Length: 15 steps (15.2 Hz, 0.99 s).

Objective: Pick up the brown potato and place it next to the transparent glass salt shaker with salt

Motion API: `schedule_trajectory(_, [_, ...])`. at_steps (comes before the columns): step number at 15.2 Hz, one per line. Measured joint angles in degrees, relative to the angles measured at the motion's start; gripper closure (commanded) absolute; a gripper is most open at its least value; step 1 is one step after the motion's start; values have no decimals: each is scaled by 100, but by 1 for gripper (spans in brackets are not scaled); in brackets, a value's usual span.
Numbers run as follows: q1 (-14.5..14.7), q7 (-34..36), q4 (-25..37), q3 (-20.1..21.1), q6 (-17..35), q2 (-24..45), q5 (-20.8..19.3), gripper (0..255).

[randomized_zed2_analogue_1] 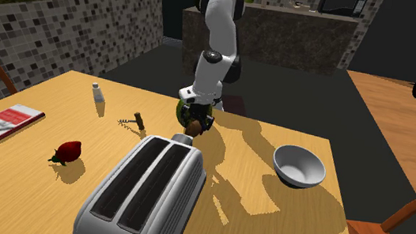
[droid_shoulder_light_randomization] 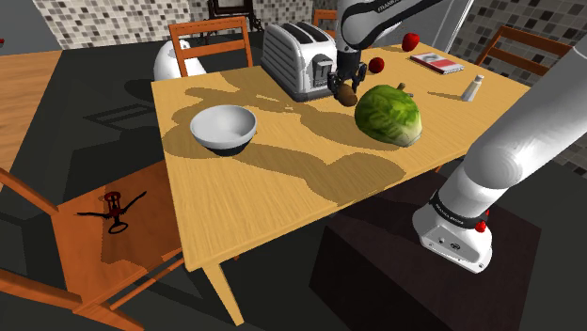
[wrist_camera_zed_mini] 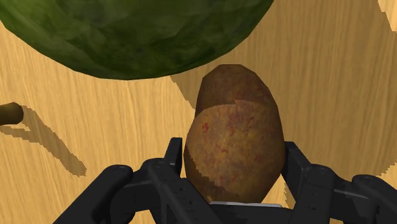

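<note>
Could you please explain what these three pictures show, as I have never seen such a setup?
It is a white robot arm with a black two-fingered pincer, rendered in a simulator. The shoulder view looks down from beside its stand; the second exterior view faces it across the wooden table; the wrist view looks along the pincer itself. On the table are a toaster, a white bowl, a green lettuce, a strawberry, a book, a corkscrew and a small salt shaker. The pincer is shut on a brown potato, beside the lettuce and well apart from the shaker.
</note>
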Motion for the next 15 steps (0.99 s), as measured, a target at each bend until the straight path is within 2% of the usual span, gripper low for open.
schedule_trajectory(15, [18,-201,752,6,-1169,-431,108,255])
